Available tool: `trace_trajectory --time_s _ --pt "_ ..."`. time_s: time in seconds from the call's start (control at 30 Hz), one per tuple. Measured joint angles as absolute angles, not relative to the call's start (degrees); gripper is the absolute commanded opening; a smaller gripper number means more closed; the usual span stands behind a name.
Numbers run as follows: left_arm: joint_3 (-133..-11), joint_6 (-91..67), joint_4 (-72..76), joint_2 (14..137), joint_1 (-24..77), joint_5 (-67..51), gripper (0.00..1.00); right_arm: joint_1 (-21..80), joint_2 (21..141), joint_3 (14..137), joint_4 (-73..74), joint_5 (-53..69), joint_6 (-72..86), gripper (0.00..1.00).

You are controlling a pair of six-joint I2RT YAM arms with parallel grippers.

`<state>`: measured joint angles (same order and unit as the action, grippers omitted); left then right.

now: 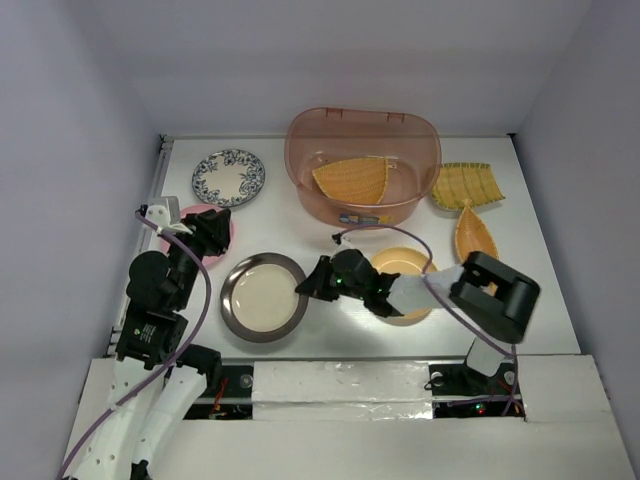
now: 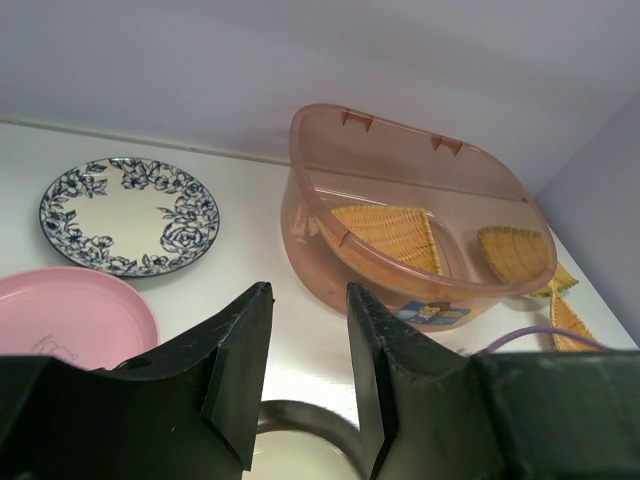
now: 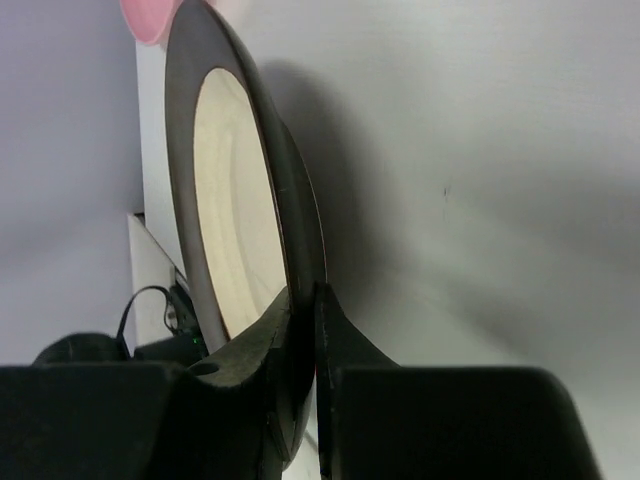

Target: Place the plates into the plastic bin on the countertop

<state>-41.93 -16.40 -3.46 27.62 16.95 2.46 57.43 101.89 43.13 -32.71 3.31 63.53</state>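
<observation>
Clamping the cream plate [image 1: 262,297] by its dark rim: right fingers [image 3: 255,345] | left fingers [image 2: 235,370]: apart, empty, above pink plate [image 2: 70,315]

Left pincer [image 2: 307,305] agape, right [image 3: 303,305] apparently clamped
</observation>
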Motion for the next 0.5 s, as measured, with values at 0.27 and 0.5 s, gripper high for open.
trace_trajectory --time_s 0.27,0.5 --pt "-41.93 -16.4 -4.16 24.4 16.93 6.31 0.33 48.29 74.48 46.89 -11.2 4.49 49.74 0.0" --pt "-41.93 -16.43 -4.14 23.86 16.95 6.96 0.35 26.26 76.05 66.46 -5.65 7.73 41.78 0.0"
